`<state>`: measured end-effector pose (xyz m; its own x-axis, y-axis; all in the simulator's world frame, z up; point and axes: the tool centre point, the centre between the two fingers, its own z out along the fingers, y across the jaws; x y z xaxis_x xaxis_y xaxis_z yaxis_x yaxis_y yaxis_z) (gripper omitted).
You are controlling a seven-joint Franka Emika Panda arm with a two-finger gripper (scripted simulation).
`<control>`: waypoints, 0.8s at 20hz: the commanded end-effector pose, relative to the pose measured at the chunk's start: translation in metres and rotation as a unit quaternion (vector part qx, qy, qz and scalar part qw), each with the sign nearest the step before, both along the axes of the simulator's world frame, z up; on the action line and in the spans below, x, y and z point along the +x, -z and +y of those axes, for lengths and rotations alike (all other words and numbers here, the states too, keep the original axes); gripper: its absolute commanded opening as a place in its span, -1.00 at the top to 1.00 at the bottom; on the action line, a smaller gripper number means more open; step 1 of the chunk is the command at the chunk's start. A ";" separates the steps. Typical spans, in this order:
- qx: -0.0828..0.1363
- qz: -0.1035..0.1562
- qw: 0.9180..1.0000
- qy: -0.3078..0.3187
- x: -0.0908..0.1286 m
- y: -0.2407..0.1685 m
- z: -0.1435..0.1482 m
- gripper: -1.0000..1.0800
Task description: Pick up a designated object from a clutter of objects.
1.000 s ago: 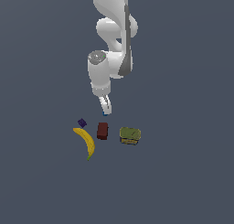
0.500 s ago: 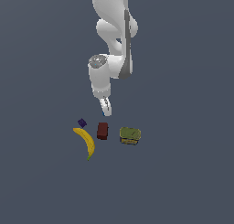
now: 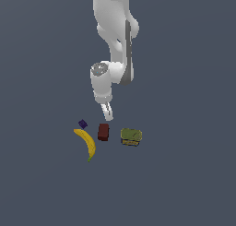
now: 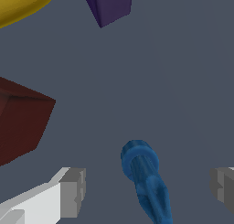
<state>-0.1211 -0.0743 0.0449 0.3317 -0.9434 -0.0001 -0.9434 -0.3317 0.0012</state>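
Note:
In the wrist view the tiny bright-blue peg-shaped piece lies on the grey floor between my two fingers, touching neither. My gripper is open around it. In the exterior view my gripper hangs low just behind the clutter, and the blue piece is hidden there. The clutter holds a yellow banana, a small purple cube, a dark red block and an olive-green box.
In the wrist view the dark red block is close beside one finger, with the purple cube and the banana farther off. Plain grey floor surrounds the group.
My gripper has come down a little toward the floor behind the dark red block. The objects have not moved.

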 end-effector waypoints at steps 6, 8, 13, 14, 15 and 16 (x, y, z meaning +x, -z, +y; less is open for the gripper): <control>0.000 0.000 1.000 0.000 0.001 0.002 0.000 1.00; 0.000 0.000 1.000 0.000 0.001 0.002 0.000 1.00; 0.000 0.000 1.000 0.000 0.001 0.002 0.000 1.00; 0.000 0.000 1.000 0.000 0.001 0.002 0.000 1.00; 0.000 0.000 1.000 0.000 0.001 0.002 0.000 1.00; 0.000 0.000 1.000 0.000 0.001 0.002 0.000 1.00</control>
